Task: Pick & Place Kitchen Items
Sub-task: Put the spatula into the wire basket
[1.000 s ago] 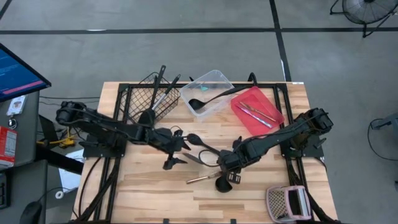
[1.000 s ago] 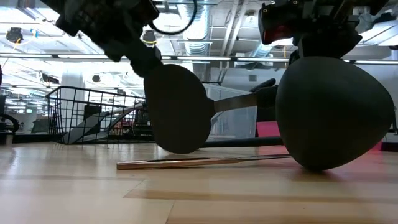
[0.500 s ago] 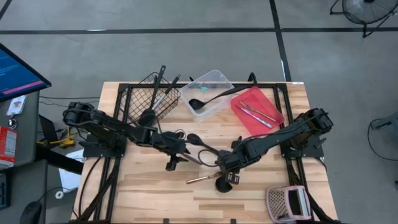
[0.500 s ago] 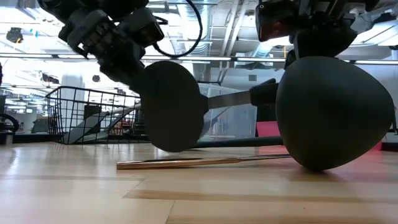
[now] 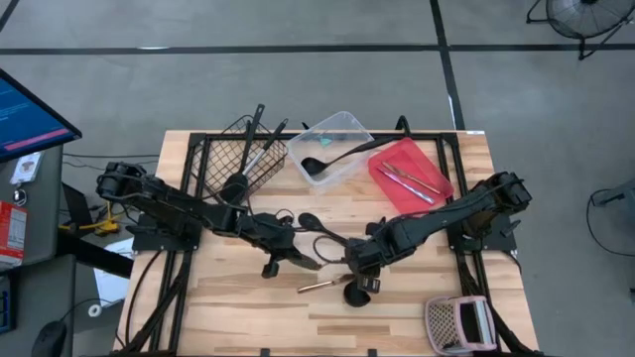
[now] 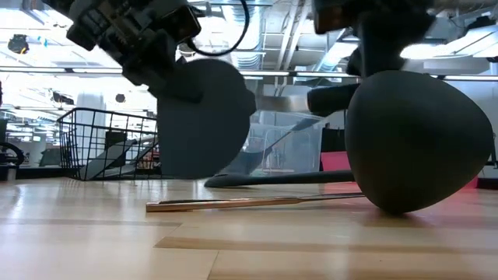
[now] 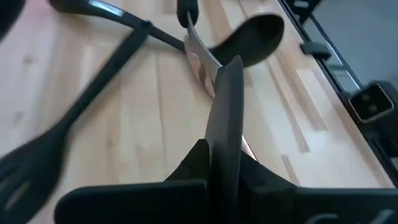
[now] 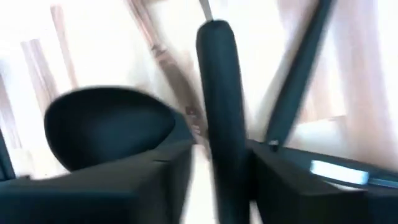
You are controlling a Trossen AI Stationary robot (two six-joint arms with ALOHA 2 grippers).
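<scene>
A black spatula with a steel neck hangs above the table's middle. Its blade (image 5: 303, 260) is in my left gripper (image 5: 286, 250), which is shut on it. Its black handle (image 8: 219, 106) runs toward the table's right and passes between the fingers of my right gripper (image 5: 359, 262). That gripper is open, with a thin gap on either side of the handle. A black ladle (image 5: 355, 295) and a thin copper-coloured piece (image 5: 319, 286) lie on the wood below. A black spoon (image 5: 310, 220) lies just beyond them. My left gripper pinches the spatula's blade (image 7: 225, 118) between its two fingers, one on each flat face. The fingers come from the table's left, slanting down. The blade stands on edge, clear of the table, with its steel neck (image 7: 199, 56) leading away from the gripper.
At the back stand a black wire basket (image 5: 226, 149) with utensils, a clear tub (image 5: 342, 127) holding a ladle, and a red tray (image 5: 422, 159) with thin silver pieces. A pinkish perforated box (image 5: 456, 322) sits at the near right corner. Bare wood lies at the near left.
My left gripper has gone a little toward the table's right and near edge, closing in on the spatula's blade, and has taken hold of it. In the low view the blade has shifted sideways and turned. My right gripper has stayed at the handle.
</scene>
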